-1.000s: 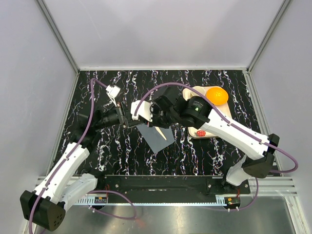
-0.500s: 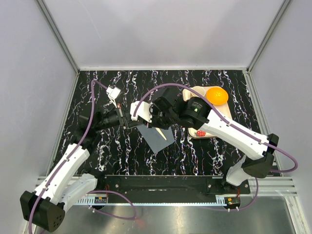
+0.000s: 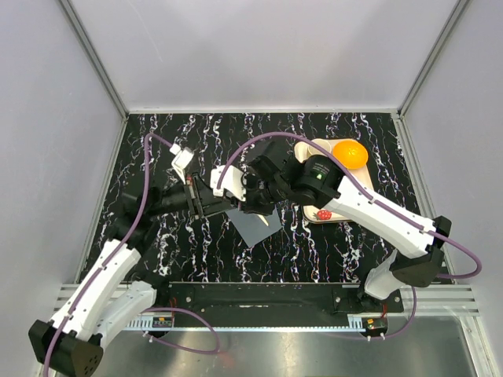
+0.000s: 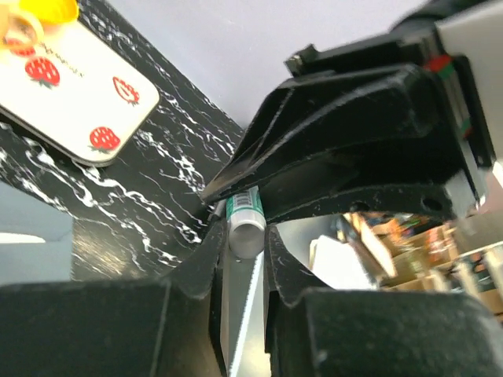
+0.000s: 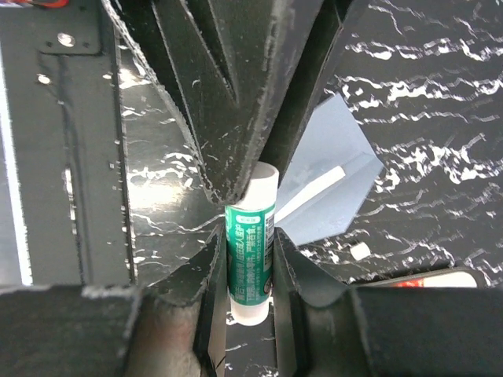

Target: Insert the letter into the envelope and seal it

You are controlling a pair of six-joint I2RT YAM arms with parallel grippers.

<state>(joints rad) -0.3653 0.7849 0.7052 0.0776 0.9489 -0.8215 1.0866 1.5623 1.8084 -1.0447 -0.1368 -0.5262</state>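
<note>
The right gripper (image 5: 248, 239) has its jaws pinching the green-labelled body of a glue stick (image 5: 250, 271). The left gripper (image 4: 244, 236) has its jaws closed on the opposite, white end, so the two arms meet tip to tip above the table (image 3: 330, 251). Gripping one tube from both ends looks like the way to pull or twist the cap off, each side bracing against the other. Whether the cap has parted I cannot tell.

Just beneath and beside the joined jaws lies the envelope (image 3: 253, 226), flat on the table with its pointed flap open, ready to take glue. A pale strip of the letter (image 3: 260, 216) shows at its mouth, and the rest appears tucked inside. Insertion therefore seems done, and sealing is the step in hand.

Further right, apart from the work, sits a strawberry-printed tray (image 3: 312, 212) with an orange (image 3: 350, 153) bowl at its far end.
</note>
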